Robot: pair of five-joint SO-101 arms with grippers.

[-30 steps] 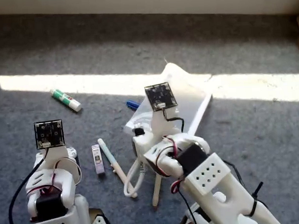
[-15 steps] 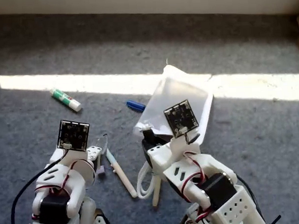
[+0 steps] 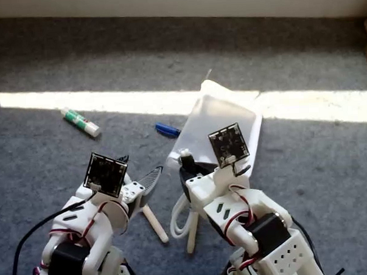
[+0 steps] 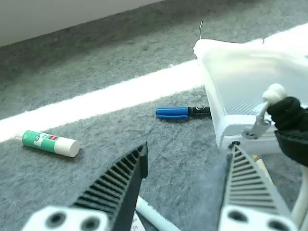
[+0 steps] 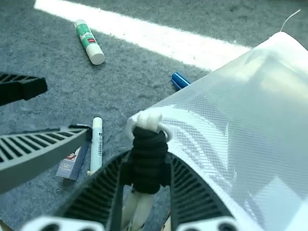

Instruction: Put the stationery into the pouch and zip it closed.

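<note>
Indoor room: grey carpet [image 3: 307,168] beneath a pale wall [image 3: 165,1].

1. The high view looks steeply down from above and behind both arms, which fill the lower frame. The carpet [image 3: 301,53] runs up to a wall strip along the top edge.
2. The left wrist view sits low and close to the carpet, facing forward through the left gripper [image 4: 188,149] toward the pouch [image 4: 250,82].
3. The right wrist view looks down past the right gripper [image 5: 148,163], very near the pouch.
4. All three views share the pouch, the glue stick [image 3: 80,122] and the blue pen [image 3: 167,129].
</note>
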